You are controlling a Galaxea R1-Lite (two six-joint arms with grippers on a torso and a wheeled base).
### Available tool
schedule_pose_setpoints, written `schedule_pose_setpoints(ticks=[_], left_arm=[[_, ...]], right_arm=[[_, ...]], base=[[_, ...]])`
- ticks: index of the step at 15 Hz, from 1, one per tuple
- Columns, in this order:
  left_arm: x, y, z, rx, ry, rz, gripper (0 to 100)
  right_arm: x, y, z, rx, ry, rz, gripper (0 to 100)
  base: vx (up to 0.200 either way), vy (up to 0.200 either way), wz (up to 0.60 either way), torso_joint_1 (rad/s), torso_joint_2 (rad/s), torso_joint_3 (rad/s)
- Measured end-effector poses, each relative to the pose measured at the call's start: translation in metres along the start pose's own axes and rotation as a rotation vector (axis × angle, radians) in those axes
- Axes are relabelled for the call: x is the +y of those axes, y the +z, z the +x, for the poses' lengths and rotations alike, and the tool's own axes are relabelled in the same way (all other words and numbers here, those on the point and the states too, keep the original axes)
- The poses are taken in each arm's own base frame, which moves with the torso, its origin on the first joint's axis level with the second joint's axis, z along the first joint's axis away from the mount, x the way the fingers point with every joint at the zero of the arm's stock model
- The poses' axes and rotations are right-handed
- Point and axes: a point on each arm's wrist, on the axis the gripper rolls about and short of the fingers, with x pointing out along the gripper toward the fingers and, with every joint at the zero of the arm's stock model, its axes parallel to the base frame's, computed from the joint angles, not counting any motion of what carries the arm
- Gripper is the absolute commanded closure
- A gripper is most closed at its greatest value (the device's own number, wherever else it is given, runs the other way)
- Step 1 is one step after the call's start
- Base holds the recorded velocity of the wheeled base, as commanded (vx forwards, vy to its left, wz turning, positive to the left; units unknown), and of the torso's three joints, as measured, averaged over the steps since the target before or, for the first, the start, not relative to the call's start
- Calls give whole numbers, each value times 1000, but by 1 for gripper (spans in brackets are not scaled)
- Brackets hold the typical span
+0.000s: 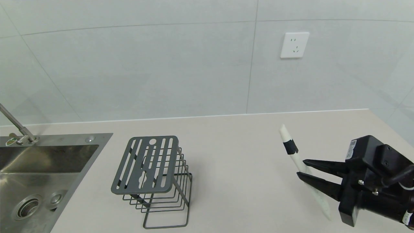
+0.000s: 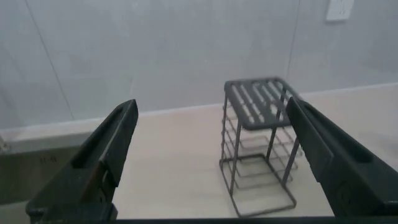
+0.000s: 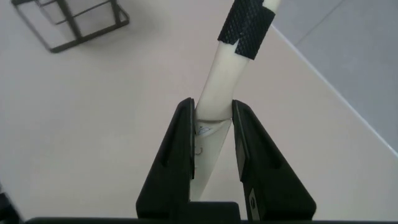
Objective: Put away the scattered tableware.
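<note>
Utensil [image 1: 297,159], white with a black band, is pinched in your right gripper [image 1: 301,167] at the right side of the counter [image 1: 233,181] in the head view, well apart from the slotted rack [image 1: 145,165] beside the sink [image 1: 58,139]. From the left wrist, your left gripper [image 2: 210,112] hangs spread wide and empty, facing the rack [image 2: 258,102]. The right wrist view shows the right gripper [image 3: 212,109] clamped on the utensil [image 3: 230,68] below the band, so I judge you're at the carry step: next, bring it across and line it up with a rack slot.
</note>
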Motion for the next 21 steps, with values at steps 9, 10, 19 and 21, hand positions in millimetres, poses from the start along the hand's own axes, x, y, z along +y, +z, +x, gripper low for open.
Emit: schedule_pose_setpoints(ticks=[9, 10, 19, 21], left_arm=[[11, 27, 114, 81, -442, 68, 0], [10, 22, 129, 70, -516, 59, 0], [-20, -24, 196, 69, -1027, -68, 0], [-25, -32, 206, 59, -1089, -80, 0]], right_arm=[[4, 24, 1, -133, 50, -92, 100], [5, 28, 4, -151, 54, -97, 100], [11, 53, 34, -223, 92, -125, 100], [16, 58, 34, -266, 156, -132, 100]], base=[[0, 0, 0, 0, 0, 0], [0, 0, 0, 0, 0, 0], [0, 0, 0, 0, 0, 0], [0, 0, 0, 0, 0, 0]])
